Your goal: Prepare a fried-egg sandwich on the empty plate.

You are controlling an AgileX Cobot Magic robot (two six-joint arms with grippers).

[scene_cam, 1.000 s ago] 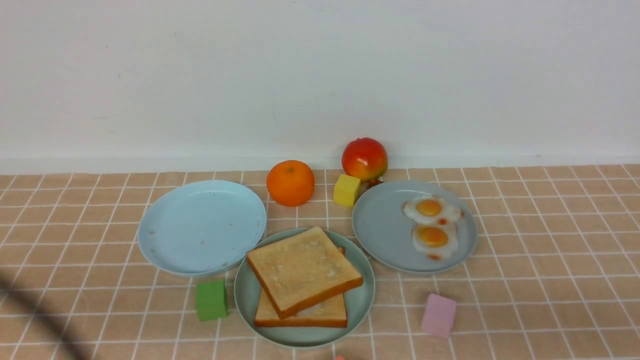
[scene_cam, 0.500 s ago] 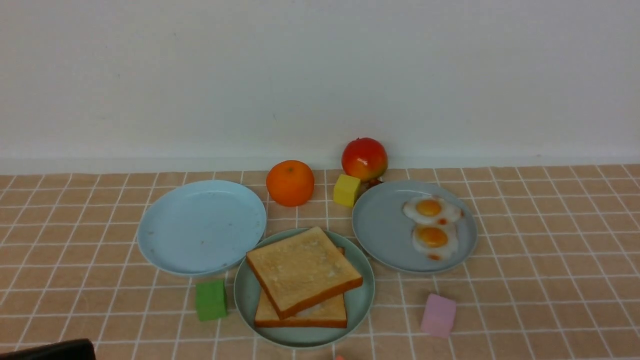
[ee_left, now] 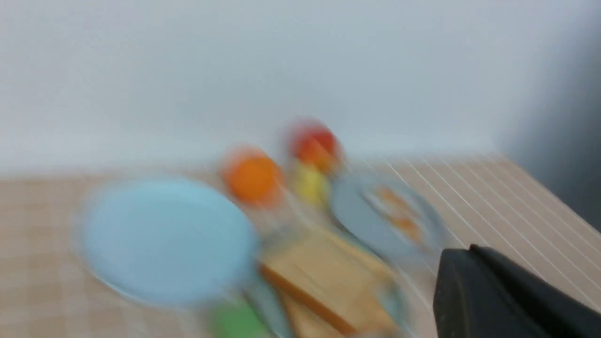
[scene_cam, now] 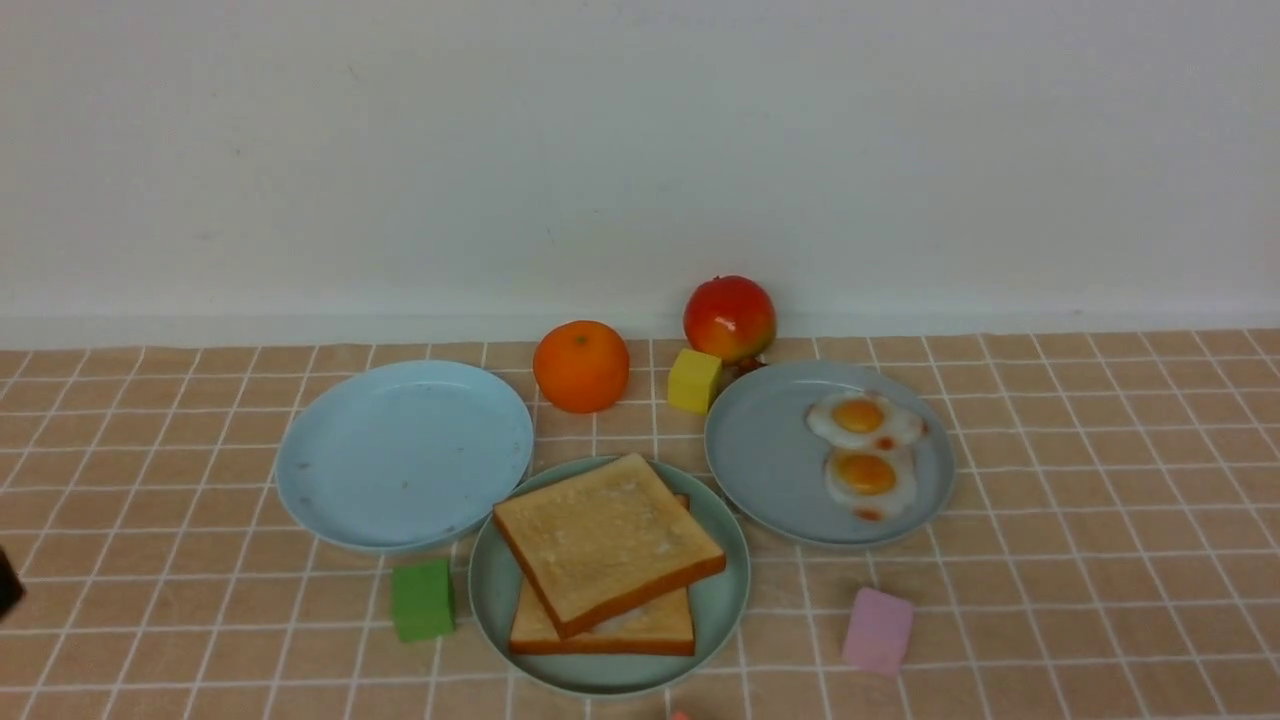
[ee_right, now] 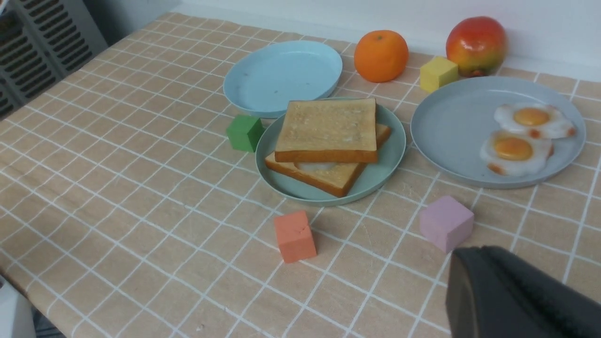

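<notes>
The mint-green plate (scene_cam: 720,600) holds the sandwich: a top bread slice (scene_cam: 605,540) lies askew on a lower slice (scene_cam: 640,632). A white edge of a fried egg (ee_right: 313,165) peeks out between them. The plate (ee_right: 389,155) and top slice (ee_right: 327,129) also show in the right wrist view. Two more fried eggs (scene_cam: 862,420) (scene_cam: 866,476) lie on the grey-blue plate (scene_cam: 765,460). The left gripper (ee_left: 469,267) shows as one dark finger in a blurred view. The right gripper (ee_right: 474,272) hangs high above the table. Neither holds anything I can see.
An empty sky-blue plate (scene_cam: 400,455), orange (scene_cam: 580,366), red-yellow fruit (scene_cam: 729,318) and yellow cube (scene_cam: 693,380) sit behind. A green cube (scene_cam: 422,599), pink cube (scene_cam: 877,630) and orange-red cube (ee_right: 294,236) lie near the front. A dark arm part (scene_cam: 6,585) is at the left edge.
The dark left arm part moved from the bottom-left corner up to the left edge of the front view. Plates, bread and eggs have not moved.
</notes>
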